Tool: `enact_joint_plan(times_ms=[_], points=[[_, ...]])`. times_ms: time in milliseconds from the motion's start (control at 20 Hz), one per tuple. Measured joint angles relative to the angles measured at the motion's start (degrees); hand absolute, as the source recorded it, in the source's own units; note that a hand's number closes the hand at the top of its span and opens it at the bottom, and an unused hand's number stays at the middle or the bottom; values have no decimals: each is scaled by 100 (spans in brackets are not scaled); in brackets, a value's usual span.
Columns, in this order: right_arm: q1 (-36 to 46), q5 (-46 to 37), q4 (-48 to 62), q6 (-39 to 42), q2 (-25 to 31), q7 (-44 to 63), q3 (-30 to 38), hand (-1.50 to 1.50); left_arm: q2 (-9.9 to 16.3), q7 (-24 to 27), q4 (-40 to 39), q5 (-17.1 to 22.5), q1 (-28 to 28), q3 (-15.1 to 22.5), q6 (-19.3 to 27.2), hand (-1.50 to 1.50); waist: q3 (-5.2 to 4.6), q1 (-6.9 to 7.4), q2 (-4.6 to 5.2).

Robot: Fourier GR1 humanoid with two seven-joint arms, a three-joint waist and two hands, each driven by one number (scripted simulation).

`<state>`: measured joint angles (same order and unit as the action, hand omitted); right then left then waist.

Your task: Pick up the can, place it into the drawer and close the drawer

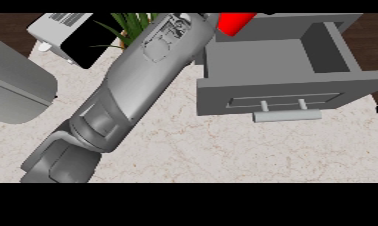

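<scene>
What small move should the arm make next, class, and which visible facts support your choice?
Probably carry the red can a little toward the view's lower right and lower it into the open drawer. The can shows at the drawer's far left corner, at the end of the long grey forearm, not yet inside. The hand itself is hidden, so the hold cannot be confirmed.

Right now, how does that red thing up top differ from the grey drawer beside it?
The red can is small, bright and mostly cut off by the top edge of the view; the drawer is large, dull grey and in full view. The can looks rounded, the drawer boxy and pulled open. The can is at the view's top centre, the drawer at its right.
</scene>
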<state>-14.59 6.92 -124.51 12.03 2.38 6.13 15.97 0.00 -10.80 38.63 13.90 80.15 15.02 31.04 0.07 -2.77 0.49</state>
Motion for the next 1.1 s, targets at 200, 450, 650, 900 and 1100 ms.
enact_joint_plan(times_ms=[200, 450, 650, 900, 1100], points=[[89, -47, 56, -14, -14, 21, -49, -150, 1, 177, -455, 224, 291, 188, 40, 150, 2, -42, 13], [305, -97, 73, -83, 1, 161, -112, -150, 1, 330, -830, 625, 454, 528, 179, 150, 6, -144, 37], [466, -118, 197, -103, 43, 193, -109, -150, 0, 522, -1062, 854, 445, 843, 258, 150, 7, -184, 52], [509, -181, 247, -90, 34, 128, -158, -150, 0, 732, -1342, 1061, 518, 1103, 422, 150, 10, -266, 76], [590, -208, 301, -136, 7, 96, -166, -150, 1, 932, -1545, 1165, 480, 1271, 437, 150, 9, -283, 88]])
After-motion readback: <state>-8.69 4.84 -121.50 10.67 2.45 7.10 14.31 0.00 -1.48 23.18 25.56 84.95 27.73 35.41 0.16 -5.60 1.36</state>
